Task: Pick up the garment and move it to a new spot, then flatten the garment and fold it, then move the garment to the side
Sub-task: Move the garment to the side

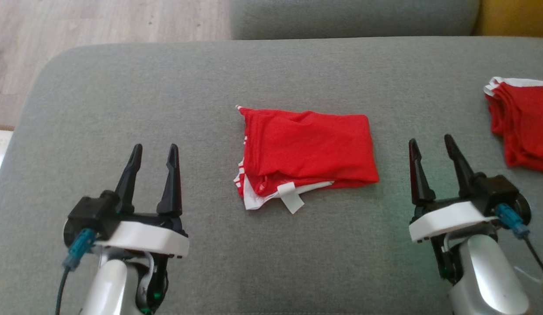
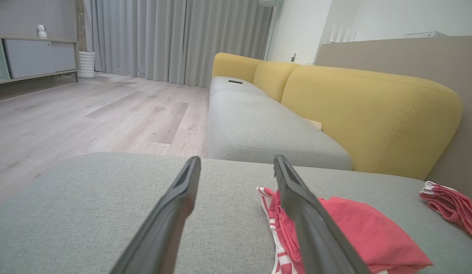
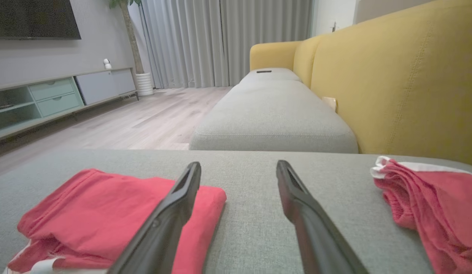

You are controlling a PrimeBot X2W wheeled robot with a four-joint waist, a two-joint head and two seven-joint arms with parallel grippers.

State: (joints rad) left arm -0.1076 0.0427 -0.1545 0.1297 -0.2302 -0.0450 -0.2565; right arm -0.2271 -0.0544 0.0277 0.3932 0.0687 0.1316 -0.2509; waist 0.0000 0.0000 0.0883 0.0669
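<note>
left fingers (image 1: 170, 181) and right fingers (image 1: 416, 175) are spread wide and empty. they hover by the cushion's (image 1: 122, 87) near edge, one on each side of the folded red garment (image 1: 310, 146) at its middle. risks, as i judge them: pinching only the top layer would let the fold fall open when it is carried aside. the loose white tab (image 1: 291, 197) could snag. drifting right could disturb the second red garment (image 1: 523, 127) at the right edge.
</note>
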